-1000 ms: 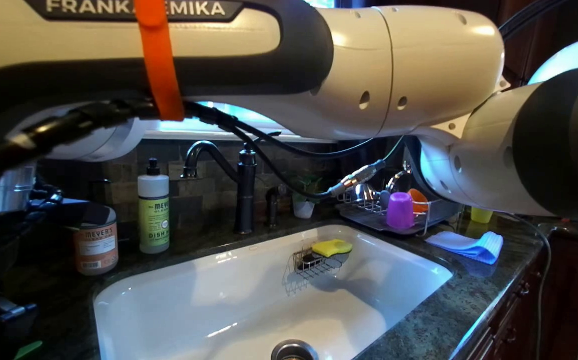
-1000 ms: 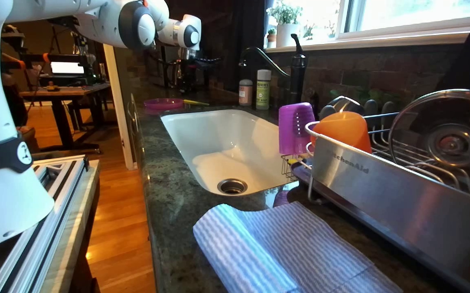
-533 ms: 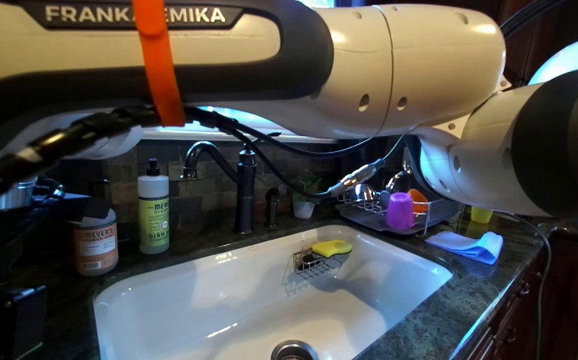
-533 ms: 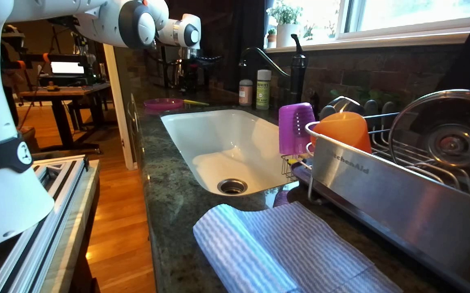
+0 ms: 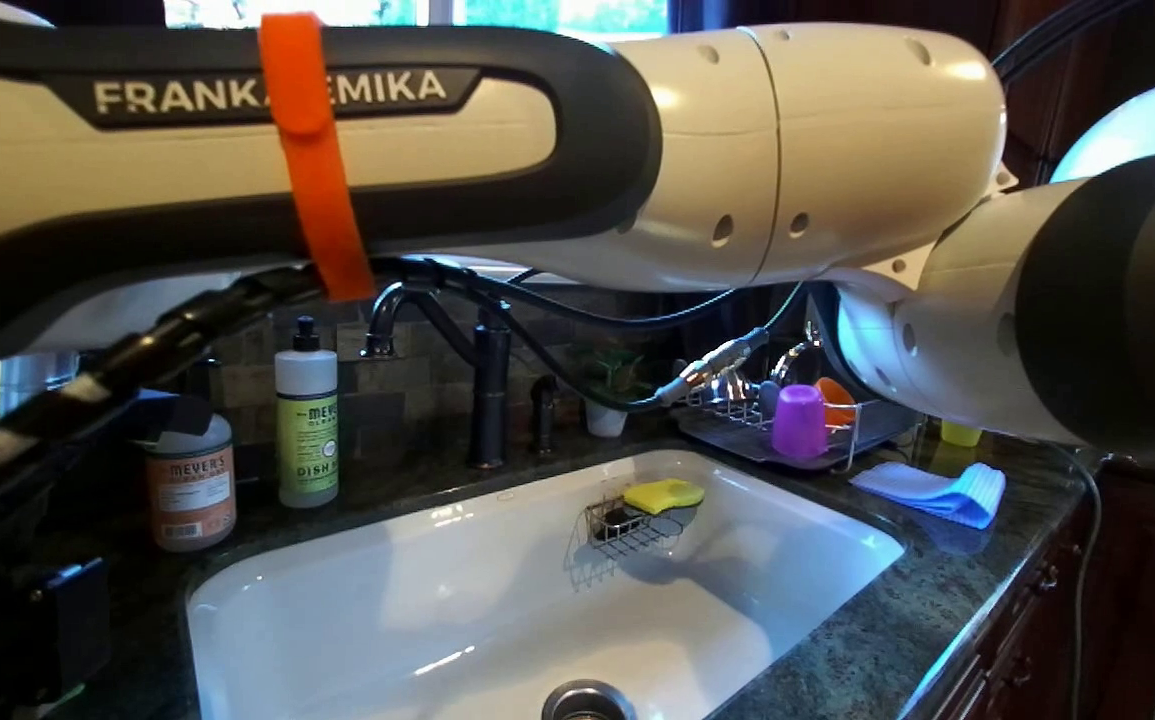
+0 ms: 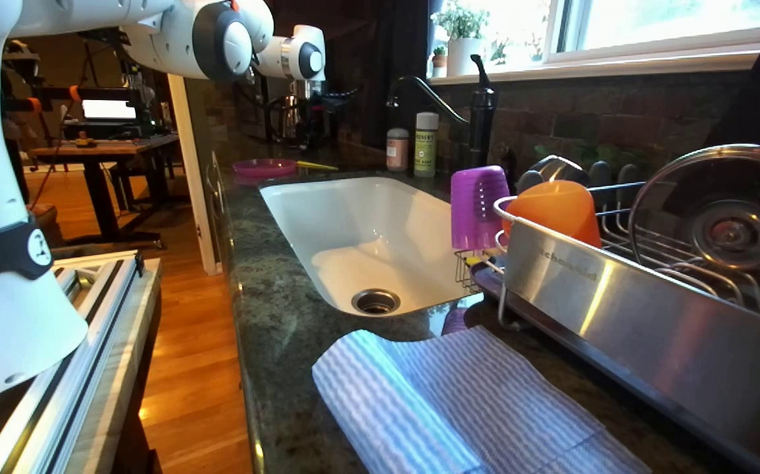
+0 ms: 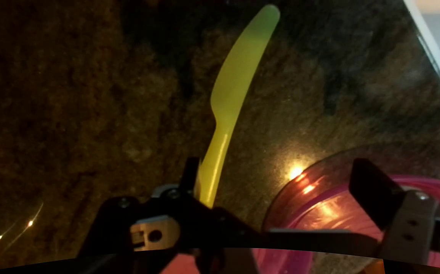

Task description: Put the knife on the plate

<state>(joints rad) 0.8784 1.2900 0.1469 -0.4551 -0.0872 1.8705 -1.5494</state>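
A stone desk point(image 6: 268, 276) runs below a window point(image 6: 662, 26). Nearest in an exterior view are a striped cloth point(image 6: 465, 401) and a metal dish rack point(image 6: 616, 309), then the white sink point(image 6: 301, 204). Past its far end, on the desk, lie a pink plate point(image 6: 264, 168) and, just beside it, the yellow-green knife point(image 7: 233, 83). In the wrist view the jaws stand wide apart, one partly hiding the knife, the other the plate; whether they touch either I cannot tell.
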